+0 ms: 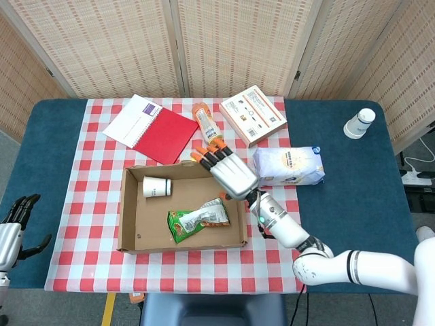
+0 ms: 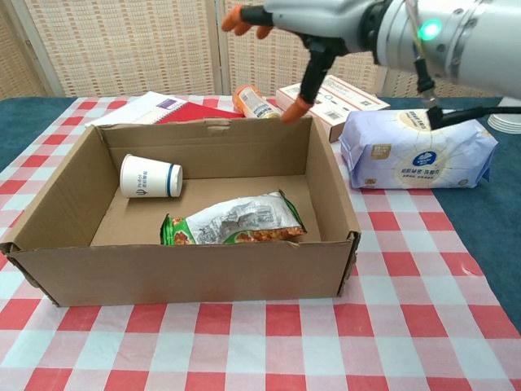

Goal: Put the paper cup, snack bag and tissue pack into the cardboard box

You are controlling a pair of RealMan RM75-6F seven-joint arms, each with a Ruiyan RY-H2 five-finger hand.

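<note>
Cardboard box (image 1: 132, 227) sits open on a red-checked cloth (image 1: 95, 163) over the blue worktop (image 1: 353, 176); woven screens (image 1: 238, 41) stand behind.

Inside the box: paper cup (image 1: 155, 187) on its side near the far left corner; snack bag (image 1: 198, 220) flat on the box floor toward the near right. Cup and bag apart.

Tissue pack (image 1: 288, 166) lies outside, just right of the box's far right corner.

Beyond the box's far wall: red notebook (image 1: 151, 129), orange bottle (image 1: 207, 123) on its side, flat printed carton (image 1: 253, 115). Far right of the box, on bare worktop, a white cup (image 1: 359, 123) upside down.

Right hand (image 1: 229, 172) hangs above the box's far right corner, back upward, fingers (image 1: 204, 153) spread wide and holding nothing, orange tips pointing away over the far wall. Chest view shows the thumb hanging toward the rim, not touching.

Left hand (image 1: 15, 231) is well left of the box at the worktop's near edge, fingers apart, holding nothing.
</note>
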